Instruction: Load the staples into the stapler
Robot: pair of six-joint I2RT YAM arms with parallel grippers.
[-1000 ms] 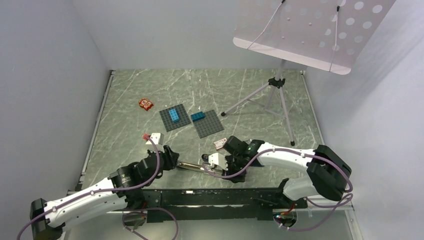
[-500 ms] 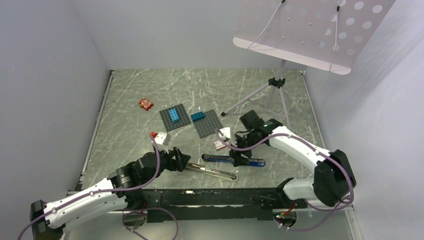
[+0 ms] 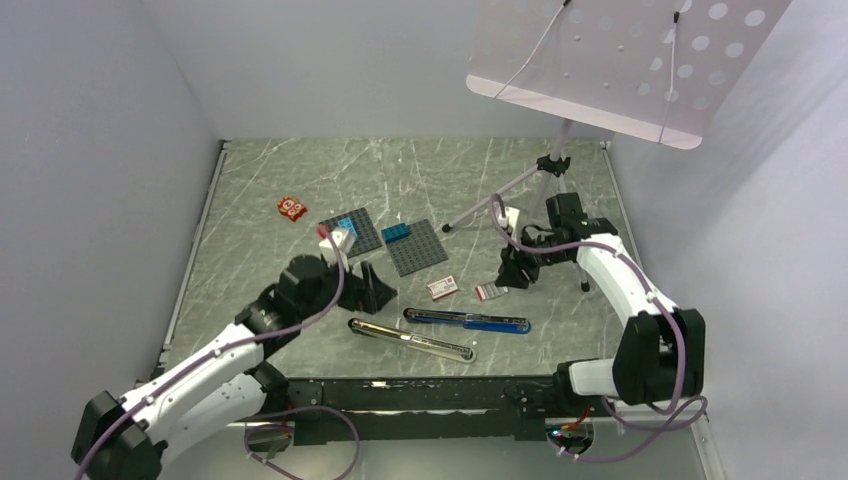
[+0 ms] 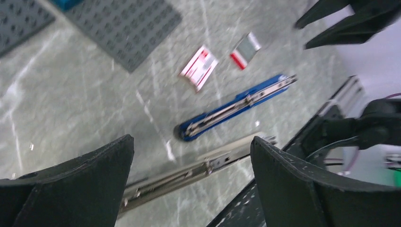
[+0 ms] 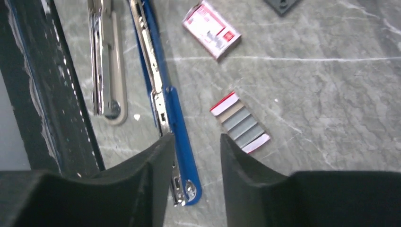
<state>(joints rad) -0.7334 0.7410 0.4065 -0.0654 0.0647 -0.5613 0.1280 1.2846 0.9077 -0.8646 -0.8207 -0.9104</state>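
Two long staplers lie opened out near the front edge: a blue one (image 3: pixel 466 321) (image 4: pixel 236 106) (image 5: pixel 163 94) and a silver-beige one (image 3: pixel 411 340) (image 4: pixel 189 172) (image 5: pixel 106 61). Behind them rest the staples: a white box with red print (image 3: pixel 442 288) (image 4: pixel 198 67) (image 5: pixel 211 29) and a grey strip tray with red ends (image 3: pixel 490 292) (image 4: pixel 246 49) (image 5: pixel 240 122). My left gripper (image 3: pixel 372 290) (image 4: pixel 191 156) hangs wide open above the silver stapler, holding nothing. Just right of the tray, my right gripper (image 3: pixel 515 272) (image 5: pixel 197 142) hovers with its jaws partly apart and empty.
Two grey studded baseplates (image 3: pixel 350 238) (image 3: pixel 416 248) carrying blue bricks lie mid-table. An orange-red tile (image 3: pixel 292 208) sits at the back left. A tripod stand (image 3: pixel 545 195) with a perforated board overhead stands at the back right, close behind my right arm.
Both grippers let go of the two staplers, which now lie opened out. The left gripper opened and rose back; the right arm swung away to the back right, over the tray.
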